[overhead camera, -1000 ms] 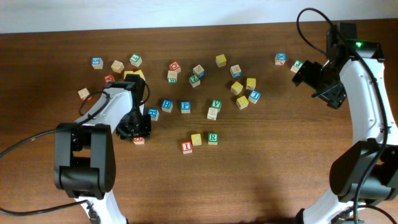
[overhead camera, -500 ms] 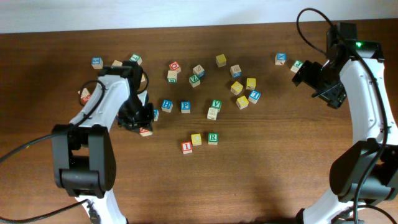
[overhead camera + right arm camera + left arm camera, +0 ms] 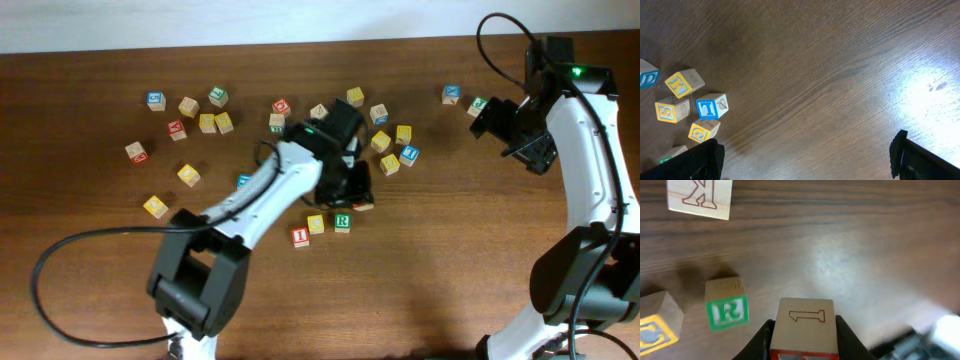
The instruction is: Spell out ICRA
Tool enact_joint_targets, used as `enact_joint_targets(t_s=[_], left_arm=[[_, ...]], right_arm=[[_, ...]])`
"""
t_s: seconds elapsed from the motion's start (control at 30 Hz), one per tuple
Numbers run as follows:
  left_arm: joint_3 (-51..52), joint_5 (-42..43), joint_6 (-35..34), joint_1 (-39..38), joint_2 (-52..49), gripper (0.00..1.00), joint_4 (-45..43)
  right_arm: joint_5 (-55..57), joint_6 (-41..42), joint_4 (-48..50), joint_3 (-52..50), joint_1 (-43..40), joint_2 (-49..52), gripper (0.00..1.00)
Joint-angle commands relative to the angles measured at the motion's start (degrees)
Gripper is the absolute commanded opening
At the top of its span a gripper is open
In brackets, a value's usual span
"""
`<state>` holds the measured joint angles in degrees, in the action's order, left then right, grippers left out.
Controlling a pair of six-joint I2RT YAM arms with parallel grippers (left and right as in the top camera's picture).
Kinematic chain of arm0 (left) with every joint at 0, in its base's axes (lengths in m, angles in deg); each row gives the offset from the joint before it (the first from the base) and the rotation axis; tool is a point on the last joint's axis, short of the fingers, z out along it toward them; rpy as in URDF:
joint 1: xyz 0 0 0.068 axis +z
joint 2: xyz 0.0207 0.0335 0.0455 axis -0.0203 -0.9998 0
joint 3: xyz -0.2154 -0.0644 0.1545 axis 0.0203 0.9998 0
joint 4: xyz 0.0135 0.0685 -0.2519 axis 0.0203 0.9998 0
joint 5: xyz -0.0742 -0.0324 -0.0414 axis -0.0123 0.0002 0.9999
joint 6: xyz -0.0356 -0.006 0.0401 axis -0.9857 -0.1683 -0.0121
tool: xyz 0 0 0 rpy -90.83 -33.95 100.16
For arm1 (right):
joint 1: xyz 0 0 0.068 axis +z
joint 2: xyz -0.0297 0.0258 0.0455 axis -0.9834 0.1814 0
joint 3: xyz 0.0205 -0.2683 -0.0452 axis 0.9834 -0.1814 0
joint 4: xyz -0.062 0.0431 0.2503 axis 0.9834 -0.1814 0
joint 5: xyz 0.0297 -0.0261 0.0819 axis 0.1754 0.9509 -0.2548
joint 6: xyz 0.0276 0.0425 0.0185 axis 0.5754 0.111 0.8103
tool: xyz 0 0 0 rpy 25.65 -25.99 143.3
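A red I cube (image 3: 300, 237), a yellow C cube (image 3: 316, 224) and a green R cube (image 3: 342, 221) stand in a rising row at the table's front middle. My left gripper (image 3: 358, 196) is shut on a red-printed cube (image 3: 801, 330), just right of the R cube (image 3: 727, 311) and low over the table. Its red face is mostly hidden, so I cannot read its letter. The C cube (image 3: 657, 330) shows at the left edge of the left wrist view. My right gripper (image 3: 515, 128) is open and empty at the far right, and also shows in the right wrist view (image 3: 807, 155).
Several loose letter cubes lie scattered across the back of the table (image 3: 400, 300), some near the left arm (image 3: 389, 164). A K cube (image 3: 700, 197) lies beyond the held cube. A blue T cube (image 3: 711, 106) and yellow cubes (image 3: 682, 82) lie left of the right gripper.
My left arm has swung from the left side of the table to the middle, carrying the red-printed cube to just right of the R cube. The right arm has not moved.
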<state>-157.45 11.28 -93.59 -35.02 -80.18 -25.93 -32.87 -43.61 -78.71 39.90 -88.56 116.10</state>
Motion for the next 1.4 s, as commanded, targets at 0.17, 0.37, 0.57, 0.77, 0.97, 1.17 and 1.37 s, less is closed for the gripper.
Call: enact_joint_targets(t_s=[0.17, 0.37, 0.57, 0.77, 0.97, 1.17, 1.37], left_arm=[[-0.68, -22.16, -5.4, -8.85, -5.92, 0.24, -4.57], [-0.66, -21.73, -10.36, -9.57, -8.7, 0.25, -3.43], [-0.68, -17.4, -10.49, -9.57, -8.7, 0.37, -2.34], [-0.68, -17.46, -10.47, -9.4, -8.7, 0.39, -2.45], [-1.88, -18.67, -6.95, -9.4, -8.7, 0.42, -1.92], [-8.31, -21.84, -6.1, -9.33, -8.7, 0.54, 2.45], [-26.91, -22.84, -1.2, -6.75, -8.7, 0.52, 16.74]], right_arm=[[0.5, -0.33, -0.02, 0.46, 0.0, -0.74, 0.98], [0.5, -0.33, 0.0, 0.46, 0.0, -0.74, 0.98], [0.5, -0.33, 0.0, 0.46, 0.0, -0.74, 0.98], [0.5, -0.33, -0.02, 0.46, 0.0, -0.74, 0.98], [0.5, -0.33, 0.0, 0.46, 0.0, -0.74, 0.98], [0.48, -0.33, 0.0, 0.46, 0.0, -0.74, 0.98], [0.5, -0.33, 0.0, 0.46, 0.0, -0.74, 0.98]])
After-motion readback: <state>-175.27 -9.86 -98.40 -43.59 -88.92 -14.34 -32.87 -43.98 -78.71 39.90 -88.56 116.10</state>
